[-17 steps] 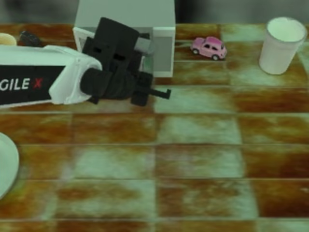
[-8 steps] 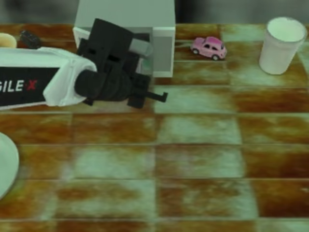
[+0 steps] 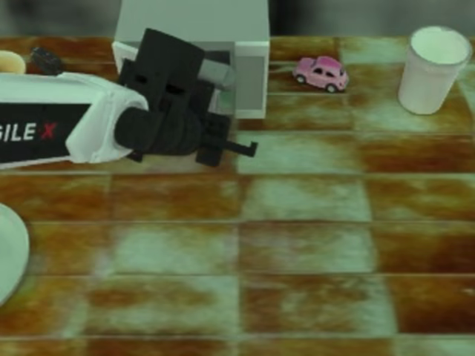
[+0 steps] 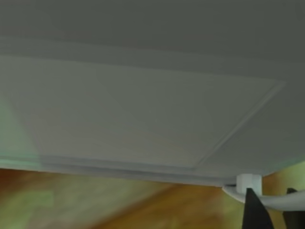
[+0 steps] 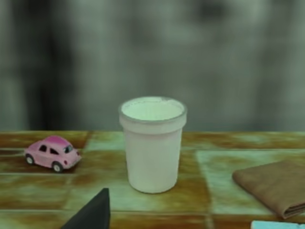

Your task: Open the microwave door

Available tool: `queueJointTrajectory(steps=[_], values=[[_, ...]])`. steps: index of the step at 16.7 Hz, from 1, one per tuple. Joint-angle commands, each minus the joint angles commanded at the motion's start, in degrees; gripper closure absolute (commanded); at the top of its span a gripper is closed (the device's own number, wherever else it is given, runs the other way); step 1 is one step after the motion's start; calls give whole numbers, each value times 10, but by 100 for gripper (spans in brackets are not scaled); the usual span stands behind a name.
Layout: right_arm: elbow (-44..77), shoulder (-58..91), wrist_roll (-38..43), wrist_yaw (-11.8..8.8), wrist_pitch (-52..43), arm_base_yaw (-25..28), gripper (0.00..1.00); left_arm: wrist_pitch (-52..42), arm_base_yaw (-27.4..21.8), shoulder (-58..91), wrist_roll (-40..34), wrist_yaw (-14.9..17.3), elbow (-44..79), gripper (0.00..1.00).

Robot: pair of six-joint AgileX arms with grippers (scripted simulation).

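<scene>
The microwave stands at the back of the table, left of centre. My left arm reaches in from the left and covers most of its front. My left gripper is at the microwave door. In the left wrist view the microwave door fills the picture, a pale panel with a large grey window. My left gripper is shut on the door's white handle, one dark finger on each side of the bar. My right gripper does not show in the top view.
A pink toy car sits right of the microwave and a white cup stands at the back right. A white plate lies at the left edge. A folded brown cloth lies near the cup in the right wrist view.
My left arm and gripper have shifted slightly left over the last second. Nothing else has moved.
</scene>
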Motion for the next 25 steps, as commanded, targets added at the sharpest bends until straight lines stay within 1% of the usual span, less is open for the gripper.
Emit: queueJointTrajectory(steps=[14, 16, 20, 25], values=[[0, 0, 0, 0, 0, 0, 0, 0, 0, 0, 0, 0, 0, 100], [0, 0, 0, 0, 0, 0, 0, -1, -4, 1, -2, 6, -1, 100], [0, 0, 0, 0, 0, 0, 0, 4, 8, -12, 23, 21, -15, 100], [0, 0, 0, 0, 0, 0, 0, 4, 10, -13, 26, 22, -17, 100]])
